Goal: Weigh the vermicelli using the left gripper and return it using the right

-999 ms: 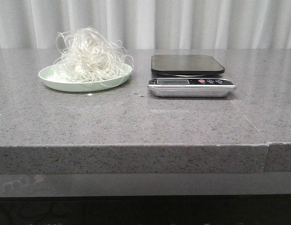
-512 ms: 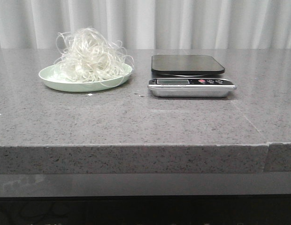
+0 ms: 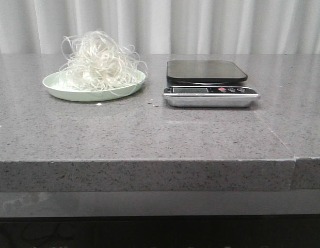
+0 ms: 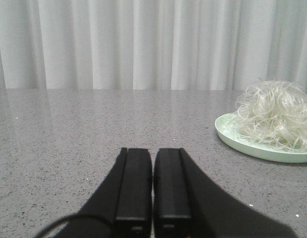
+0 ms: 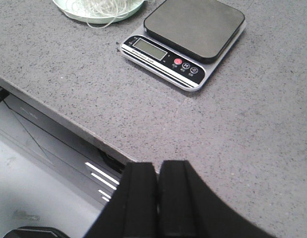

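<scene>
not started: vermicelli (image 3: 100, 62) heaped on green plate (image 3: 54, 89) beside bare scale (image 3: 207, 71), left gripper (image 4: 152, 171) and right gripper (image 5: 158, 186) both closed, empty, well away; weighing and return all remaining.

Left gripper (image 4: 152, 198): two matte black fingers with flat rectangular inner blocks, flaring outward into broad sloped bodies; a thin black cable loops at 7 o'clock. Right gripper (image 5: 157, 198): same matte black build — twin rounded-edged fingers, flared flanks.
</scene>
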{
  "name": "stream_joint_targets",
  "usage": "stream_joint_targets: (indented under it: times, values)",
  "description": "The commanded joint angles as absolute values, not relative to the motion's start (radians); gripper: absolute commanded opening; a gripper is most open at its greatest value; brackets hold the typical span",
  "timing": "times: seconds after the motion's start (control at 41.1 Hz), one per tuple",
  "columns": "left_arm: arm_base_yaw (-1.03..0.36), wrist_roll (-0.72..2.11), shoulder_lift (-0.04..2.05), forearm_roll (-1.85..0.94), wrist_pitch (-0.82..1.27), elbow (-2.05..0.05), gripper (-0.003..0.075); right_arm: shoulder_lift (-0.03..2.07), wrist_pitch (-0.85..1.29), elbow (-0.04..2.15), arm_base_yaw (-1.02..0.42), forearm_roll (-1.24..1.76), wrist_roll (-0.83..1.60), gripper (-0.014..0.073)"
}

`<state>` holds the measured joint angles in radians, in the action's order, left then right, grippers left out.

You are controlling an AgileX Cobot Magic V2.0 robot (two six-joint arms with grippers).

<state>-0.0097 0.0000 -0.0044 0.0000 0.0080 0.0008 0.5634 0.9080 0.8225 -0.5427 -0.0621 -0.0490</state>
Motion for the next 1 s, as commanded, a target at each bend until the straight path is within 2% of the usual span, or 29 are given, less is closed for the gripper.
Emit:
stream_joint_targets:
  times: [0.0,0.244,0.414,0.731,0.974]
  values:
    - [-0.009,-0.011,-0.024,-0.009,-0.075,0.009,0.0144,0.528,0.809,0.821,-0.466,-0.076,-0.042,0.0159]
    - [-0.009,-0.011,-0.024,-0.009,-0.075,0.009,0.0144,0.283,0.441,0.561,-0.207,-0.072,-0.042,0.0159]
    - [-0.009,-0.011,-0.024,-0.009,-0.075,0.009,0.0144,0.128,0.228,0.345,-0.108,-0.072,-0.042,0.0159]
    - [-0.009,-0.011,-0.024,-0.009,-0.075,0.009,0.0144,-0.024,0.026,0.044,-0.054,-0.057,-0.042,0.0159]
    - [-0.009,-0.011,-0.024,-0.009,-0.075,0.009,0.0144,-0.026,-0.042,-0.019,-0.054,-0.056,-0.042,0.0159]
